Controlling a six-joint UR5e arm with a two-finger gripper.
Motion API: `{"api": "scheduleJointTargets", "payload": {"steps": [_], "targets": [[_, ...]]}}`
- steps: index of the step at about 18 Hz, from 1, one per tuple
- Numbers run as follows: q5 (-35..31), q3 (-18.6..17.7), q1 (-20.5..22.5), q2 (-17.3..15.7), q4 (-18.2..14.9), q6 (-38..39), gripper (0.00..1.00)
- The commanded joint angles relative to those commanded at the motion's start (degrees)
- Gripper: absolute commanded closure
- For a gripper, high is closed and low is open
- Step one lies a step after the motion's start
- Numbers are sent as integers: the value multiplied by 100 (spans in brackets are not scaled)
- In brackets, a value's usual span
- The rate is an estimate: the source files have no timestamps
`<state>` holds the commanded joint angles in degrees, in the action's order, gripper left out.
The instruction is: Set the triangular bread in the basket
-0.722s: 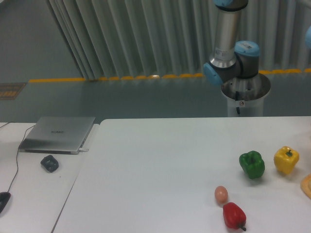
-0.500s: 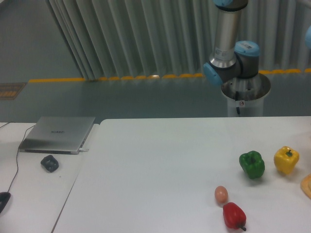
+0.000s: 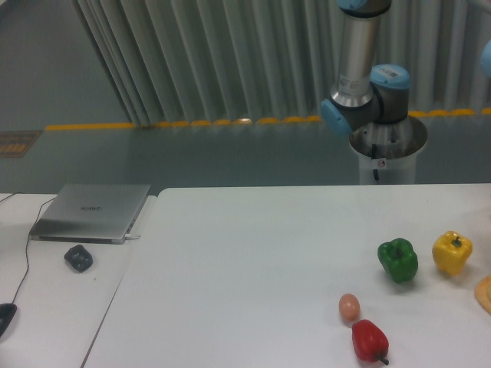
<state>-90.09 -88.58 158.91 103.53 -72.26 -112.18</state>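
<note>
The triangular bread [image 3: 485, 294] shows only as a golden-orange, tan-edged sliver at the right edge of the view, lying on the white table [image 3: 253, 261]; most of it is cut off. No basket is in view. Only the arm's base and lower joints [image 3: 367, 100] show behind the table at the top right. The gripper is out of view.
A green bell pepper [image 3: 398, 260] and a yellow bell pepper [image 3: 452, 252] sit at the right. A small tan egg [image 3: 349, 307] and a red bell pepper [image 3: 369, 340] lie near the front. A laptop [image 3: 92, 211], a dark object [image 3: 78, 257] and a cable lie on the left table.
</note>
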Motion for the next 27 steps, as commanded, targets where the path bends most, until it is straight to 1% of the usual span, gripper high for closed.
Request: {"api": "scheduleJointTargets", "payload": {"steps": [2, 3, 14, 16, 19, 21, 26, 27], "targets": [[-35, -229, -26, -9, 553, 388, 0], [-35, -221, -26, -9, 651, 372, 0], [-53, -195, -26, 0, 599, 460, 0], [-44, -230, -44, 0, 547, 512, 0], [26, -265, -141, -9, 555, 1037, 0], [227, -256, -219, 0, 564, 1451, 0], [264, -248, -544, 35, 599, 2409, 0], [264, -195, -597, 44, 591, 2559, 0]]}}
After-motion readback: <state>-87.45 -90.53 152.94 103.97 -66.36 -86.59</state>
